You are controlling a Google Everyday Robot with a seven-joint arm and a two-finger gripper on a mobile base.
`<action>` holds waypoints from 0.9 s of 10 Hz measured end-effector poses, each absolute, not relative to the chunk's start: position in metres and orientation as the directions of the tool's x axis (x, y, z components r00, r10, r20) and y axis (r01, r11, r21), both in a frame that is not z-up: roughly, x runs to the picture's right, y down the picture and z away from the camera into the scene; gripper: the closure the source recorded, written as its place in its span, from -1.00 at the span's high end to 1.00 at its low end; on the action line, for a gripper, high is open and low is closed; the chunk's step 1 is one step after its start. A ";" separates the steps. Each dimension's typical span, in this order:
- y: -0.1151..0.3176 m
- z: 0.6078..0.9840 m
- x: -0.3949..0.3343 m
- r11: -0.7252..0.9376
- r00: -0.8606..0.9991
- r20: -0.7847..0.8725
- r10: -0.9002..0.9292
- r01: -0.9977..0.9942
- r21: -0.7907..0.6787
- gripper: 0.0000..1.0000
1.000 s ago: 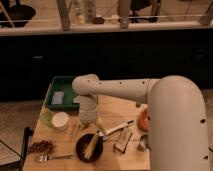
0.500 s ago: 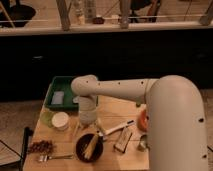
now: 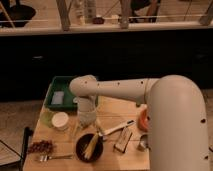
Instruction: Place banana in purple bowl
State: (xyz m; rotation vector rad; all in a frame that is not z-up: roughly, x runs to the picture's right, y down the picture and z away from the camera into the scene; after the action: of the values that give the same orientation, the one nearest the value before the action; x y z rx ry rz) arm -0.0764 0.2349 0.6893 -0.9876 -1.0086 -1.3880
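The pale yellow banana [image 3: 92, 144] lies inside the dark purple bowl [image 3: 80, 148] near the table's front edge. My white arm reaches from the right across the table. Its wrist hangs above and just behind the bowl. The gripper [image 3: 94, 129] sits just above the bowl's far rim, close over the banana's upper end.
A white cup [image 3: 60, 120] stands left of the bowl. A green tray [image 3: 58, 95] sits at the back left. A white-handled utensil [image 3: 117, 128] lies right of the bowl, beside a small block [image 3: 122, 140]. An orange bowl [image 3: 143, 119] is at the right. A fork [image 3: 52, 157] and dark snacks [image 3: 41, 146] lie at front left.
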 end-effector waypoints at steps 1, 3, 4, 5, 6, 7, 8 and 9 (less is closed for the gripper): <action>0.235 0.689 -0.077 -0.035 -0.048 0.957 -0.287 0.999 0.040 0.60; 0.235 0.689 -0.078 -0.036 -0.046 0.957 -0.286 0.999 0.037 0.60; 0.235 0.689 -0.077 -0.036 -0.045 0.957 -0.286 0.999 0.036 0.60; 0.235 0.689 -0.077 -0.036 -0.045 0.957 -0.286 0.999 0.036 0.60; 0.235 0.689 -0.078 -0.036 -0.045 0.957 -0.286 0.999 0.037 0.60; 0.235 0.689 -0.077 -0.036 -0.045 0.957 -0.286 0.999 0.036 0.60; 0.235 0.689 -0.077 -0.036 -0.045 0.957 -0.286 0.999 0.036 0.60; 0.235 0.689 -0.077 -0.036 -0.045 0.957 -0.286 0.999 0.036 0.60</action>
State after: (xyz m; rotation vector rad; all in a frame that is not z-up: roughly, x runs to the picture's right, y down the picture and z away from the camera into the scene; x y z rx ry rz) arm -0.0774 0.2347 0.6890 -0.9932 -1.0059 -1.3848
